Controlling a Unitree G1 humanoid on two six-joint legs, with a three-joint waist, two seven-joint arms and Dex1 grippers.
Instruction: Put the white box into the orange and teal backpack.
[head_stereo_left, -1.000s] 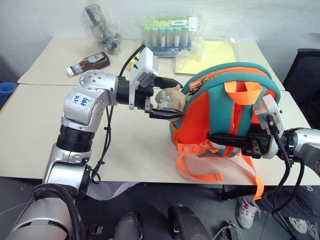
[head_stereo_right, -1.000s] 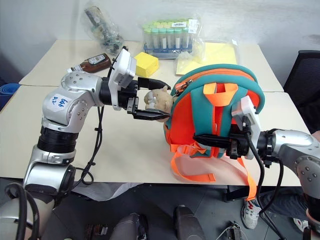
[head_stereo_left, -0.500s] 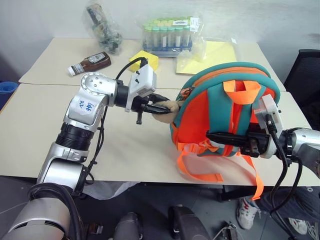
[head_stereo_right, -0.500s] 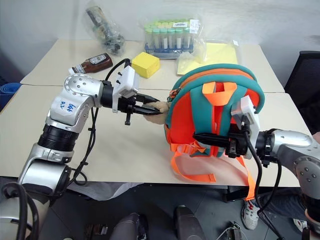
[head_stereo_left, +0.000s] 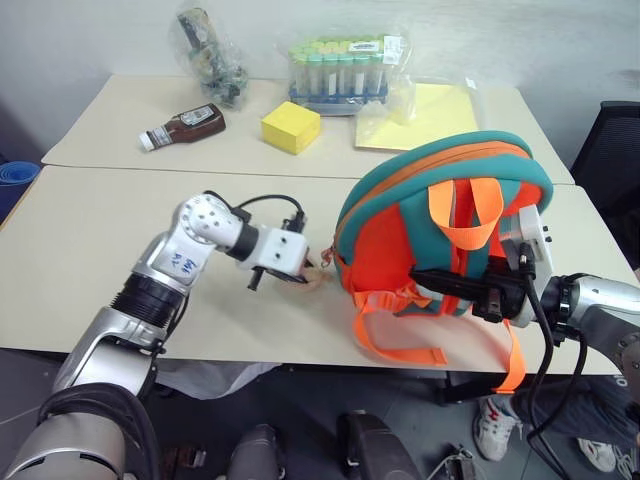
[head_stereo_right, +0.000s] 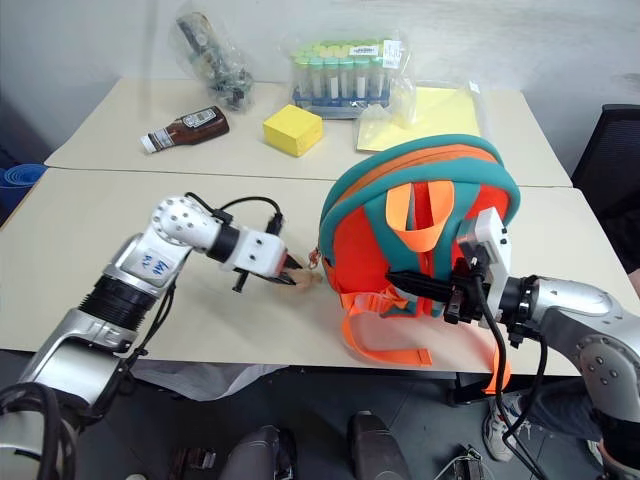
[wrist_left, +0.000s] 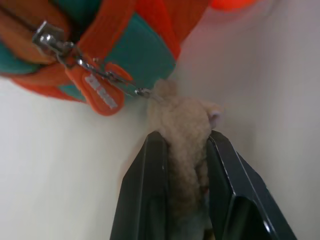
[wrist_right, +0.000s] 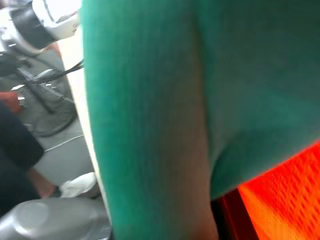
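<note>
- Gripping the tan plush toy (wrist_left: 187, 145) between both black fingers (wrist_left: 150, 200), our left gripper (head_stereo_right: 292, 277) sits low over the table (head_stereo_left: 90, 240), just beside the bottom left corner of the orange and teal backpack (head_stereo_left: 440, 230).
- We see in the left wrist view that the toy hangs from a short chain beside an orange zipper pull (wrist_left: 100, 97) on the backpack's edge.
- Our right gripper (head_stereo_left: 425, 277) is pressed against the strap side of the backpack, fingers clenched; what they pinch we cannot tell, though they lie on the orange and teal fabric above the loose orange webbing straps (head_stereo_left: 400, 340).
- We find the backpack standing upright near the table's front edge, strap side towards us, its grab loop (head_stereo_left: 465, 215) drooping down the middle.
- We cannot make out the white box anywhere on the table.
- Well apart, at the far side, we note a yellow cube (head_stereo_left: 290, 127), a brown sauce bottle (head_stereo_left: 182, 127), a rack of capped tubes (head_stereo_left: 338, 70), a yellow sheet in plastic (head_stereo_left: 425, 110) and a clear bag of dark items (head_stereo_left: 208, 55).
</note>
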